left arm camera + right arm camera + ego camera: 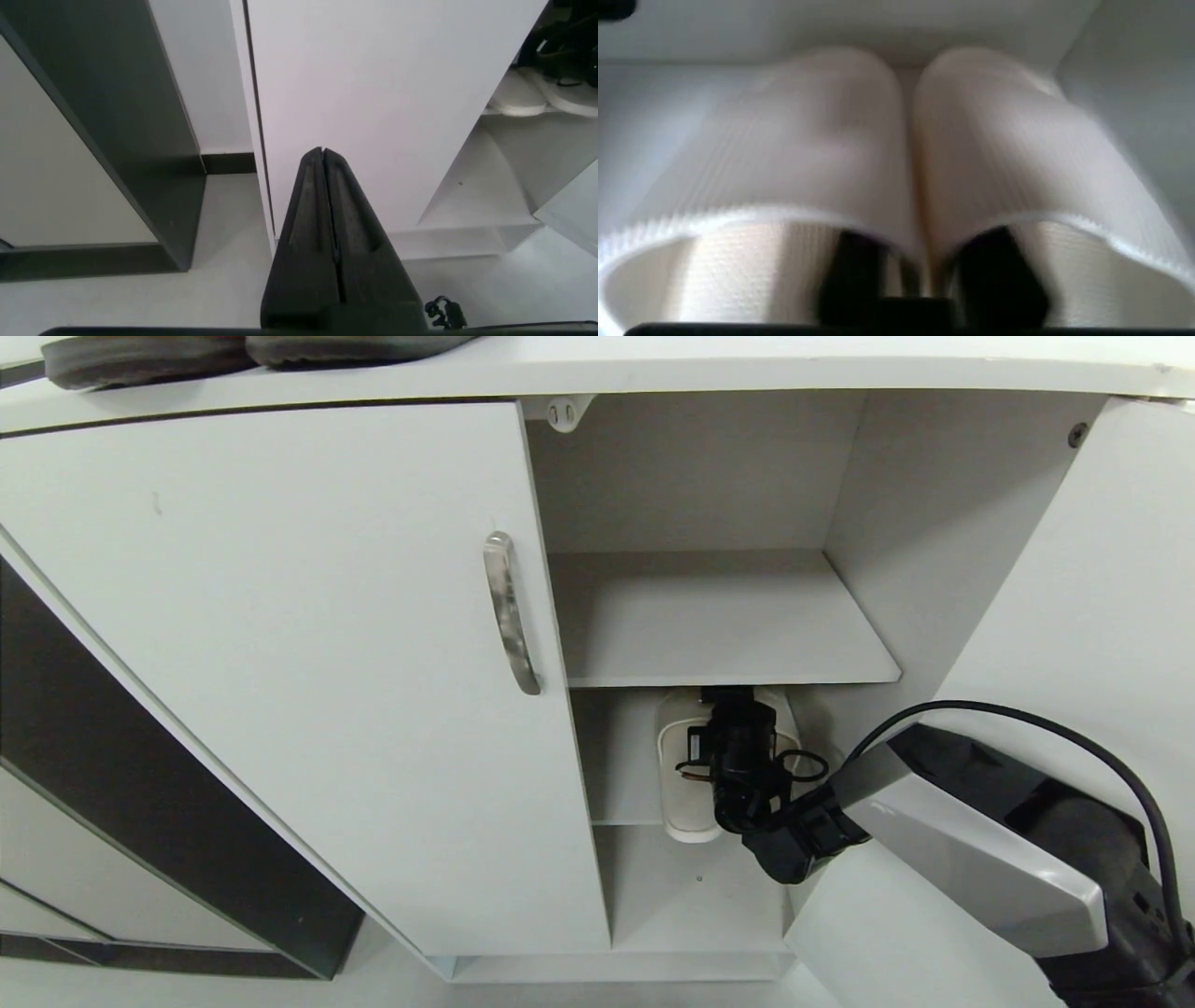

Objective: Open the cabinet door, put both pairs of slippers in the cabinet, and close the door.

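While the dark slippers (140, 359) lie on top of the cabinet (747, 373) at the far left, we see the left door (280, 691) shut, its handle (511, 613) upright. The left gripper (322, 154) hangs in front of that door above the floor, its jaws pressed together on nothing. Further right, under the upper shelf (719, 616), the white slippers (686, 807) sit side by side (toes pointing inward). The right gripper (926, 280) clamps them, one finger inside each slipper. At the far right the right door (1102, 616) stands open.
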{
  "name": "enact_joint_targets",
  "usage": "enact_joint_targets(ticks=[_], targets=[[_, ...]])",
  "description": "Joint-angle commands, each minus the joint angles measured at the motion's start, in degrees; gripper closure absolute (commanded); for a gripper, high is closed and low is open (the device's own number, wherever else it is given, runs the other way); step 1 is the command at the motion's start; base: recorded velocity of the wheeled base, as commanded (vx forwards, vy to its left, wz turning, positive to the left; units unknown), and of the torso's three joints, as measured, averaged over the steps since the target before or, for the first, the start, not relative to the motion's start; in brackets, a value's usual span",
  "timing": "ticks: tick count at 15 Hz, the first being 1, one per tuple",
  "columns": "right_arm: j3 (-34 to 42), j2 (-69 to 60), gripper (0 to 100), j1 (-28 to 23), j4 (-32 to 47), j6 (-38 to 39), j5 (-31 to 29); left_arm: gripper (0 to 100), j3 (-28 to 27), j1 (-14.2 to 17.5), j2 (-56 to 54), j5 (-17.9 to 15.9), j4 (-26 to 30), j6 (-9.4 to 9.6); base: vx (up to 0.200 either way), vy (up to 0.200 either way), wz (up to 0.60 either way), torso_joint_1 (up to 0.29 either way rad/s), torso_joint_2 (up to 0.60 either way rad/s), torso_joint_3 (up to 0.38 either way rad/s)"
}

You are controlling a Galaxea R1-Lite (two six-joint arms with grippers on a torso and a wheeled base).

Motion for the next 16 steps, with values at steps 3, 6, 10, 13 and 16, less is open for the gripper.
enact_joint_targets(ticks=[3,6,10,13,16], targets=[[0.9,0.1,0,0.1,-0.2,0.1,-0.1,100,0.0,0.0,0.1,0.0,0.0,-0.08,0.000,0.000,0.00,0.000,0.00,0.000],[7.8,-4.1,0,1.5,-2.4,0.1,-0.3,100,0.0,0.0,0.1,0.0,0.0,-0.08,0.000,0.000,0.00,0.000,0.00,0.000],[22.7,-11.7,0,5.3,-9.8,-0.2,-0.4,100,0.0,0.0,0.1,0.0,0.0,0.01,0.000,0.000,0.00,0.000,0.00,0.000],[31.2,-16.5,0,8.3,-13.6,-0.2,-0.4,100,0.0,0.0,0.1,0.0,0.0,0.01,0.000,0.000,0.00,0.000,0.00,0.000],[37.6,-18.2,0,8.5,-17.8,0.7,-0.3,100,0.0,0.0,0.1,0.0,0.0,0.01,0.000,0.000,0.00,0.000,0.00,0.000]])
